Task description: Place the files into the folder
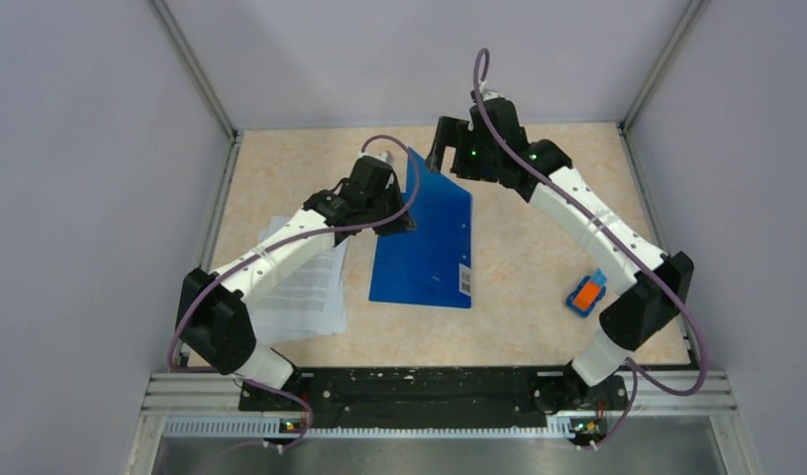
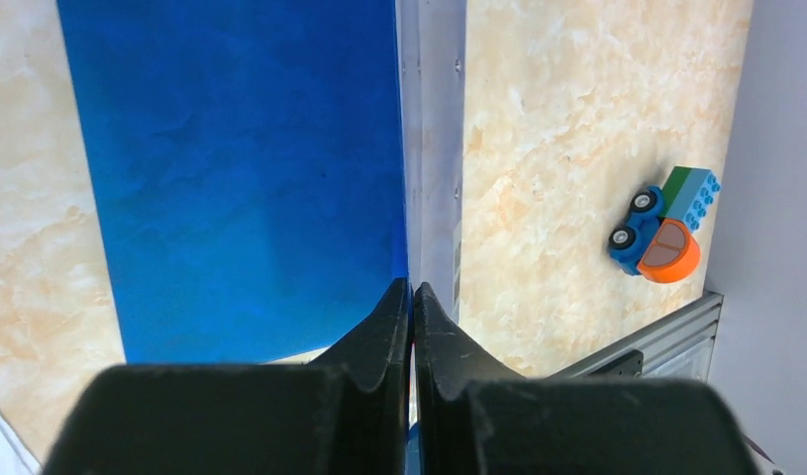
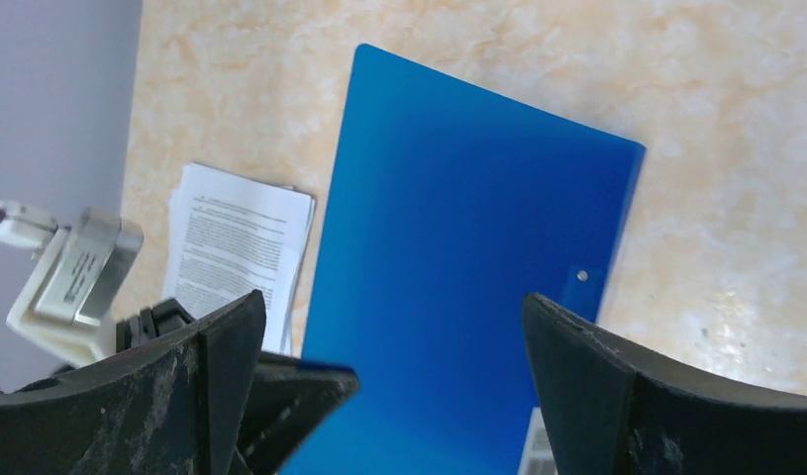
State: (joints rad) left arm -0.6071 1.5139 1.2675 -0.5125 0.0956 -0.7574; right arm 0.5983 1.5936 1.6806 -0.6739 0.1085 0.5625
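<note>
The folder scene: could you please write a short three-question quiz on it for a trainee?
1. True or false: the files already lie inside the folder.
2. Which jaws stand wide open? A) left B) right C) both
3. Fill in: the left jaws pinch the folder's ____.
Key: 1 false, they lie on the table beside it; 2 B, the right jaws; 3 cover.
</note>
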